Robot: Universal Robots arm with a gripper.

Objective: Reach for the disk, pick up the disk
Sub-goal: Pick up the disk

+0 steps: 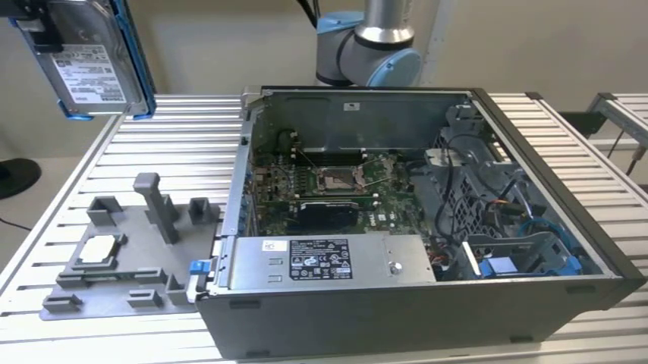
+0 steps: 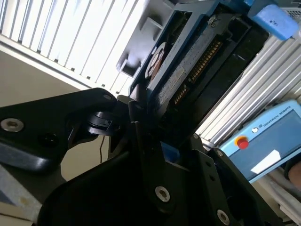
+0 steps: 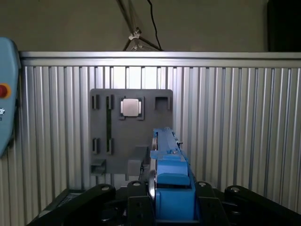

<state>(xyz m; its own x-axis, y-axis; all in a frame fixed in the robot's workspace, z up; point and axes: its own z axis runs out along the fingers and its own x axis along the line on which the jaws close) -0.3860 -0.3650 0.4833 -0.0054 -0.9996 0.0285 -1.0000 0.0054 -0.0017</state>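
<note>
The disk [image 1: 96, 64], a silver drive with a white label in a blue bracket, hangs high above the table at the exterior view's far left, tilted nearly upright. My gripper [image 1: 36, 30] holds it from its upper end. In the first wrist view the disk [image 3: 170, 174] is seen edge-on, clamped between the black fingers [image 3: 136, 197] of my gripper [image 3: 169, 200]. The second wrist view shows the disk's underside [image 2: 188, 66] rising from the shut gripper [image 2: 141, 122].
Below the disk, a grey fixture plate [image 1: 121, 265] lies on the slatted table and carries a small white-topped chip [image 1: 99, 248]. An open computer case [image 1: 567, 250] with a silver box [image 1: 324, 262] stands to the right. A blue teach pendant [image 2: 268, 141] lies nearby.
</note>
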